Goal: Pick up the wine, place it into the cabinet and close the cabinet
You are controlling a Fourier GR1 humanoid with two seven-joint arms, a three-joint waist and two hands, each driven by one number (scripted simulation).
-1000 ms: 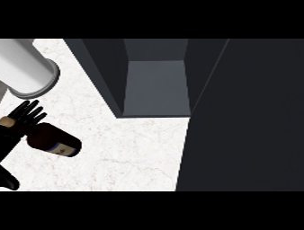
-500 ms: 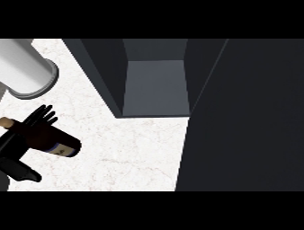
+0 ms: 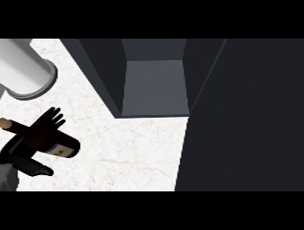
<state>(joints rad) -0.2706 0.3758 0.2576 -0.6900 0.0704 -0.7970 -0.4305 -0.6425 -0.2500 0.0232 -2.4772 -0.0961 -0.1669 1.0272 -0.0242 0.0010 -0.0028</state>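
Left hand [image 3: 36, 137] — splayed open — around wine [image 3: 64, 147].

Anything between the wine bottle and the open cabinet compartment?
Nothing visible. Only counter top shows between the wine bottle, which is between the left robot hand's fingers and thumb, and the open cabinet. The grey cylinder stands at the upper left, off that line. The dark panel flanks the opening's right side.

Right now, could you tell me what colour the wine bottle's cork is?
The cork is tan, the wine bottle dark; head view shows it best.
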